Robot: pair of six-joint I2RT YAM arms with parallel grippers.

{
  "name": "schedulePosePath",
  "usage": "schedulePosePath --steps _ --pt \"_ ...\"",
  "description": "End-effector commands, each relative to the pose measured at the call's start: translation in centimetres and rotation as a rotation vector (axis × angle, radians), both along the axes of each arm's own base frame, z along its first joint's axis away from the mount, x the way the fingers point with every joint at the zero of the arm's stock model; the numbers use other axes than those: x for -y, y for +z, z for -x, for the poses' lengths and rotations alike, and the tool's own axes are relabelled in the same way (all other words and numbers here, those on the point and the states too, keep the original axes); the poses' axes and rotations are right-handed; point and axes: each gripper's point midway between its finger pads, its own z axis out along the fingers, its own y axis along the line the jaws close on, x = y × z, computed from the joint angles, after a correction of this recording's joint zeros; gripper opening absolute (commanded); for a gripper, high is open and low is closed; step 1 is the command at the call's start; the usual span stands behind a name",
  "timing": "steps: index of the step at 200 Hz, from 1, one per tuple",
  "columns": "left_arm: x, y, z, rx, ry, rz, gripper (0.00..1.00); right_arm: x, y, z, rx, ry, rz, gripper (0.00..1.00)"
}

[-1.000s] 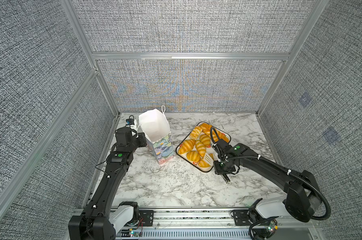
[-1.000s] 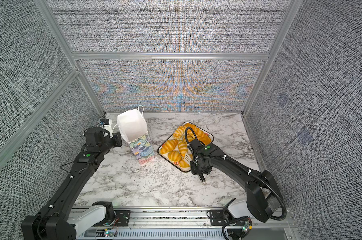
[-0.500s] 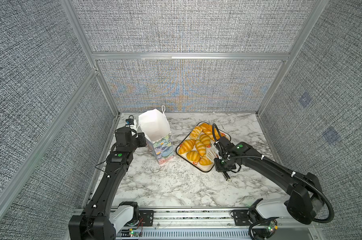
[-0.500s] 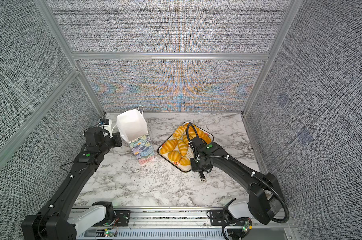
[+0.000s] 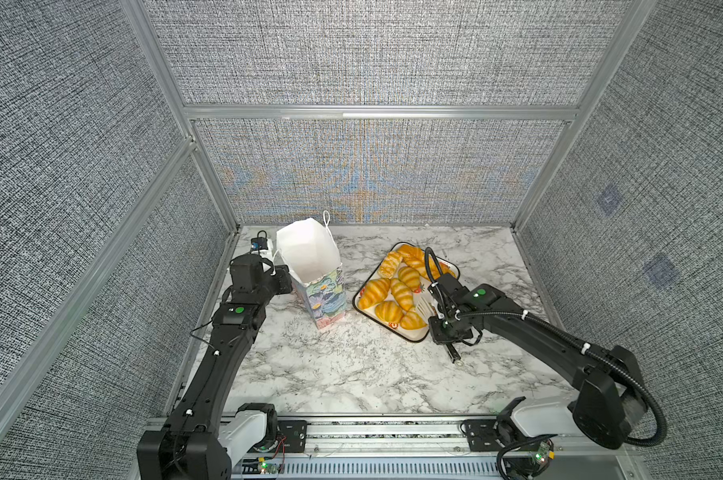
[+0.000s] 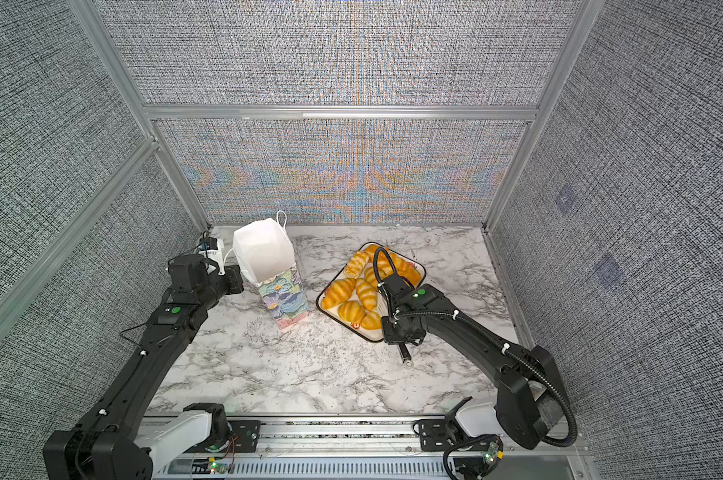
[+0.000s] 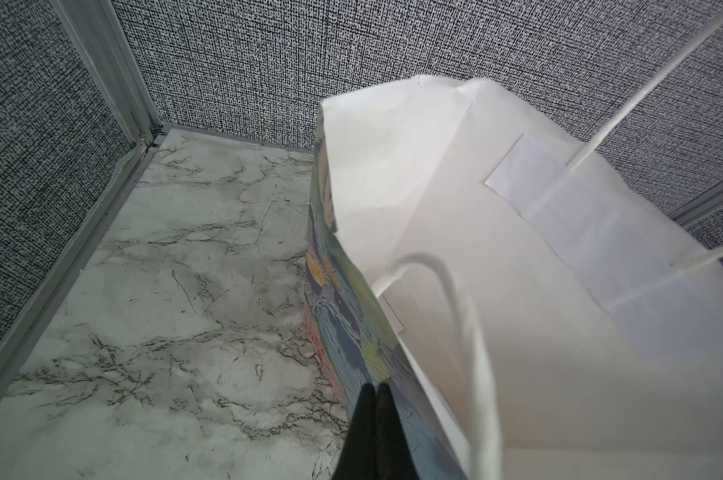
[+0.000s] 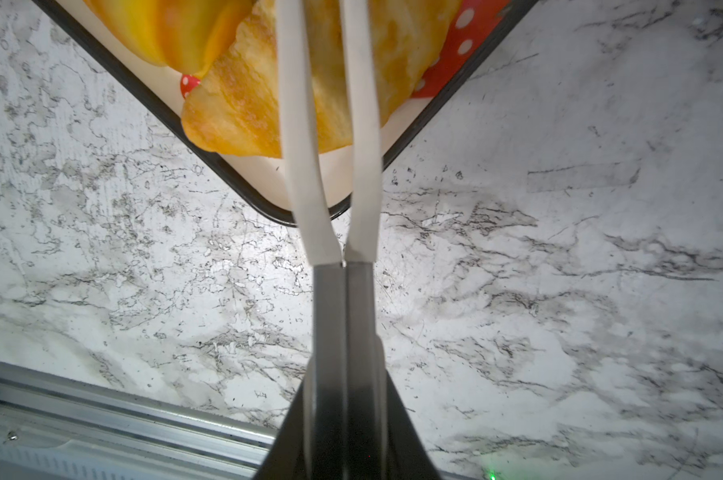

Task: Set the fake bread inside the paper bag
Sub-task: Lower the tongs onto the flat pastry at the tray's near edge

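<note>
My left end effector point(image 7: 374, 395) is shut and empty beside the upright paper bag point(image 5: 324, 291). My right end effector point(image 8: 347, 382) clamps the tongs point(image 8: 330, 299), whose arms straddle one fake bread point(image 8: 243, 108) on the tray point(image 8: 260, 178).

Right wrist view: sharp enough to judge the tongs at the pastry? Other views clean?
Right wrist view: tongs soft up close, croissant fairly sharp, glare on the table. Left wrist view: paper bag interior nearly washed out, cord handle blurred. In both top views: sharp, colour moiré on the back wall.
</note>
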Motion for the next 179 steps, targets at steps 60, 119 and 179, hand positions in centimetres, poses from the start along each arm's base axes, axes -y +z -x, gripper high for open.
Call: schedulePosePath --steps 60,119,179 --pt "0.1 0.6 -0.2 0.022 -0.011 0.007 0.00 0.3 1.3 0.4 0.003 -0.053 -0.015 0.48" --pt "0.2 0.8 0.0 0.027 -0.016 0.008 0.00 0.1 2.5 -0.4 0.002 -0.130 -0.061 0.53" --pt "0.3 0.7 0.2 0.023 -0.019 0.011 0.00 0.2 2.0 -0.9 -0.054 -0.233 -0.148 0.54"
